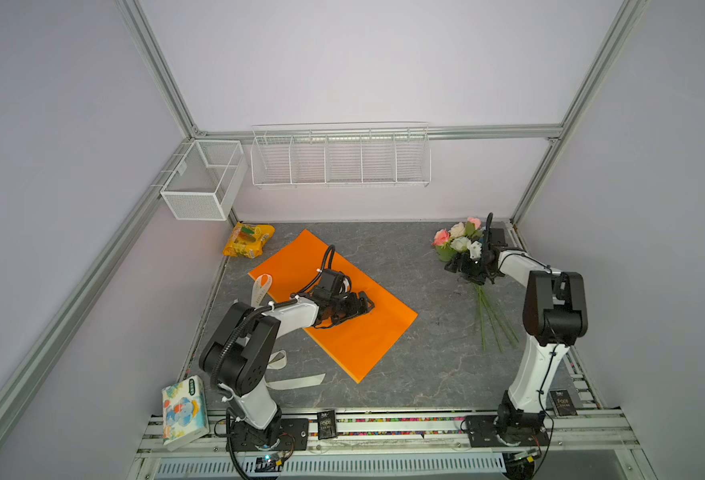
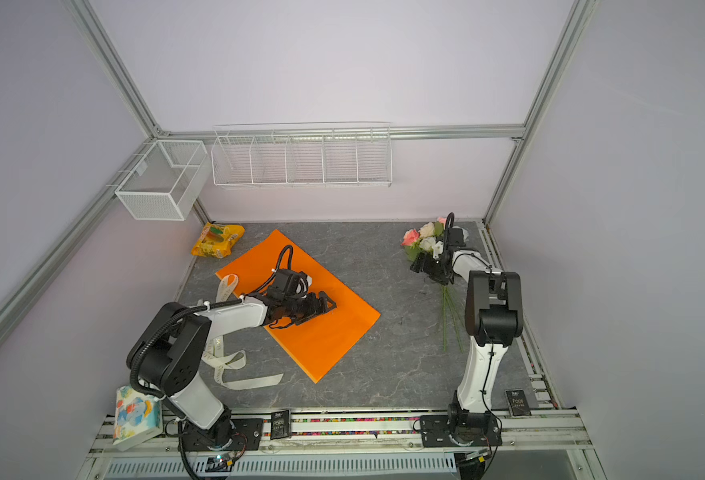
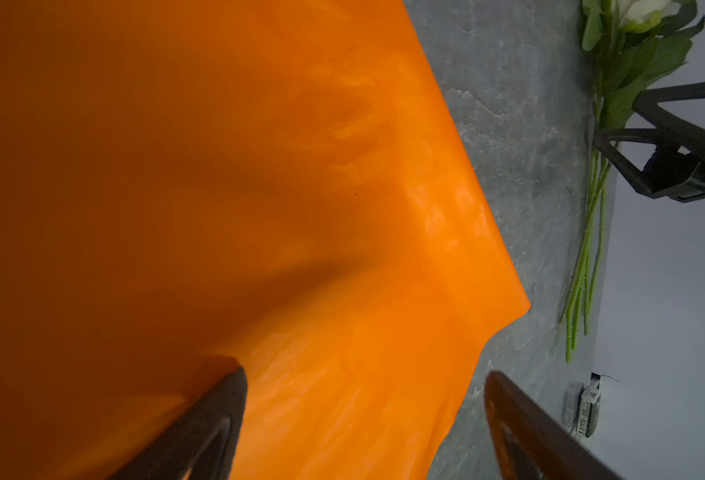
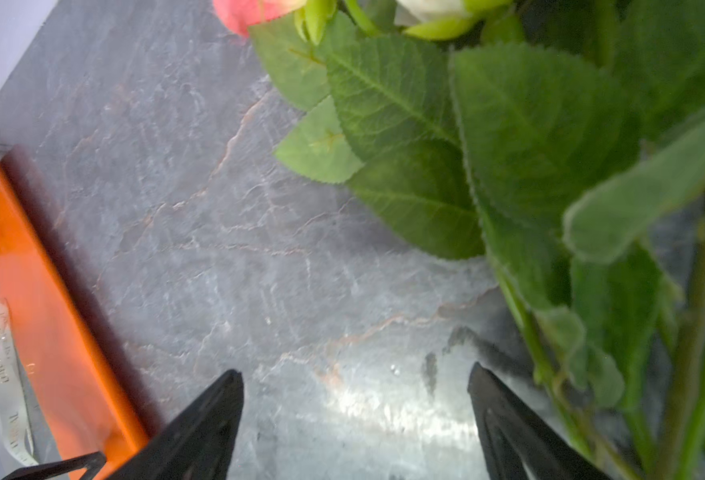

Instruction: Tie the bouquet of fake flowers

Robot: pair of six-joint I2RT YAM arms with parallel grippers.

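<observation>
plainly open, left gripper [image 3: 365,376], low over orange paper [image 1: 363,349]; likewise open and empty, right gripper [image 4: 355,388], just beside leaves of the bouquet of fake flowers [image 1: 460,243], lying on grey table [image 1: 425,365], well apart from that paper.

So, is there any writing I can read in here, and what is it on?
"Face": black card on the front rail; smaller line beneath unreadable.
"Face": second black card by the right arm's base.
Ribbon: printed letters, too blurred.
Tissue pack and snack packet: print too small.
</observation>
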